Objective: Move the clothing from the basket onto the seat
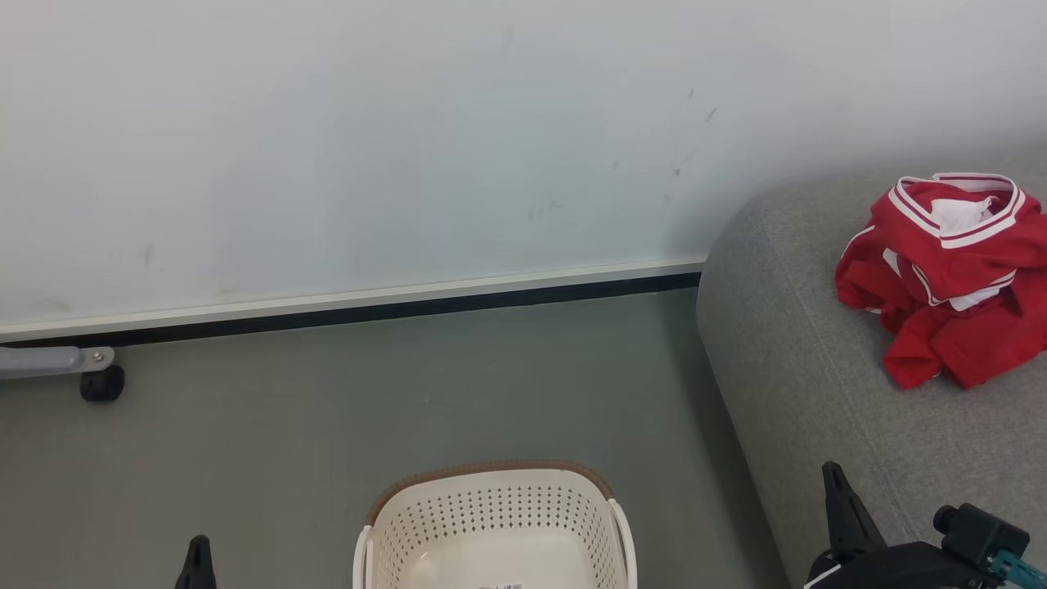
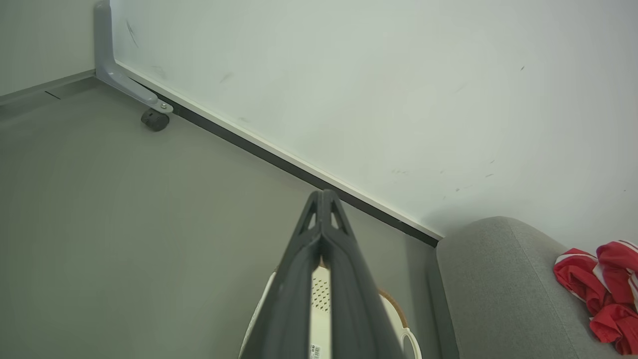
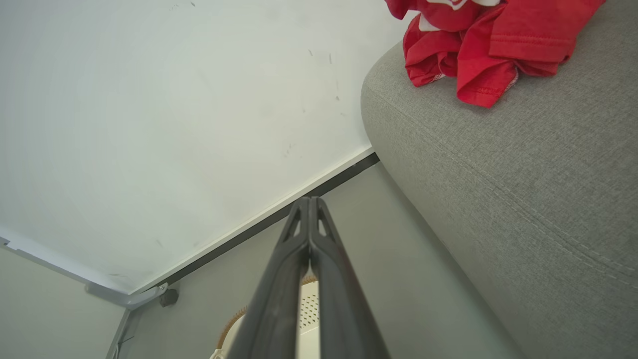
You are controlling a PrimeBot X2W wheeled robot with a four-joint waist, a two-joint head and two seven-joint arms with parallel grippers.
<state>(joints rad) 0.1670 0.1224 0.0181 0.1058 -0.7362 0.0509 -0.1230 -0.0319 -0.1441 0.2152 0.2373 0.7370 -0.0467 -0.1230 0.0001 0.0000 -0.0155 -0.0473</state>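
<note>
Red clothing [image 1: 949,278] heaped on grey seat [image 1: 802,384], 3 o'clock in head view, close to wall [image 1: 409,147]. Basket [image 1: 491,511] on floor [image 1: 327,425] at 6 o'clock, well apart from clothing. Left pincer [image 1: 196,563] at 7 o'clock, right pincer [image 1: 836,491] at 5 o'clock. Both pressed together.

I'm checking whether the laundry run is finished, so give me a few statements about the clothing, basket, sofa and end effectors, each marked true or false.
1. The red clothing lies heaped on the grey sofa. True.
2. The laundry basket holds a red garment. False: what shows of its inside has no clothing.
3. The left end effector is shut, holding nothing. True.
4. The right end effector grips the clothing. False: it is shut, empty and apart from the heap.
</note>
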